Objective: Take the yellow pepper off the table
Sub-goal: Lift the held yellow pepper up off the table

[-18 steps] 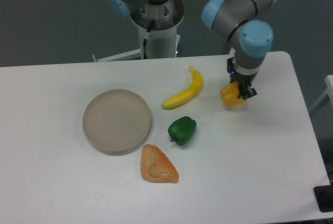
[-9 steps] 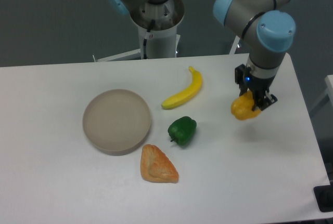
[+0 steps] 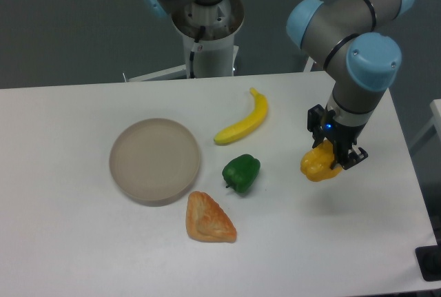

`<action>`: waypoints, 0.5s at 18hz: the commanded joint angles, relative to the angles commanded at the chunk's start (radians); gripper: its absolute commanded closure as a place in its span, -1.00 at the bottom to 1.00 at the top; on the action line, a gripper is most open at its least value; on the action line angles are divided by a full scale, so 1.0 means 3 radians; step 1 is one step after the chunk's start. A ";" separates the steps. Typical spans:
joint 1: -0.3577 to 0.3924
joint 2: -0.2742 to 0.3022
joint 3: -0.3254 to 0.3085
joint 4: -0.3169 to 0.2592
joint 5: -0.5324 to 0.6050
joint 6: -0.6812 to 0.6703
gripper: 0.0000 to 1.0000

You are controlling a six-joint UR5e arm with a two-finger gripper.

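Observation:
The yellow pepper (image 3: 318, 165) is small, lumpy and yellow-orange. It hangs in my gripper (image 3: 331, 157), which is shut on it, above the right part of the white table (image 3: 83, 255). A faint shadow lies on the table below it, so it is lifted clear of the surface. The gripper's dark fingers (image 3: 343, 156) cover part of the pepper's right side.
A green pepper (image 3: 242, 172) sits left of the held pepper. A long yellow banana (image 3: 243, 120) lies behind it. An orange-tan triangular pastry (image 3: 208, 219) lies in front. A round grey plate (image 3: 156, 160) is at the left. The table's right edge (image 3: 413, 173) is close.
The gripper, holding the yellow pepper, has moved from near the banana's right toward the front and right of the table, and the pepper now appears lower in the picture.

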 joint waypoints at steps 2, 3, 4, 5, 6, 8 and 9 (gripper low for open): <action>0.0000 0.0000 -0.0010 0.0000 0.0015 0.0000 0.56; 0.0000 -0.0005 -0.0010 0.0000 0.0015 0.0005 0.56; 0.0000 -0.0005 -0.0025 0.0000 0.0021 0.0005 0.56; 0.0000 -0.0005 -0.0036 0.0000 0.0031 0.0005 0.56; 0.0000 -0.0005 -0.0031 0.0000 0.0041 0.0010 0.56; 0.0005 -0.0005 -0.0036 0.0000 0.0051 0.0010 0.56; 0.0005 -0.0005 -0.0036 0.0000 0.0066 0.0010 0.56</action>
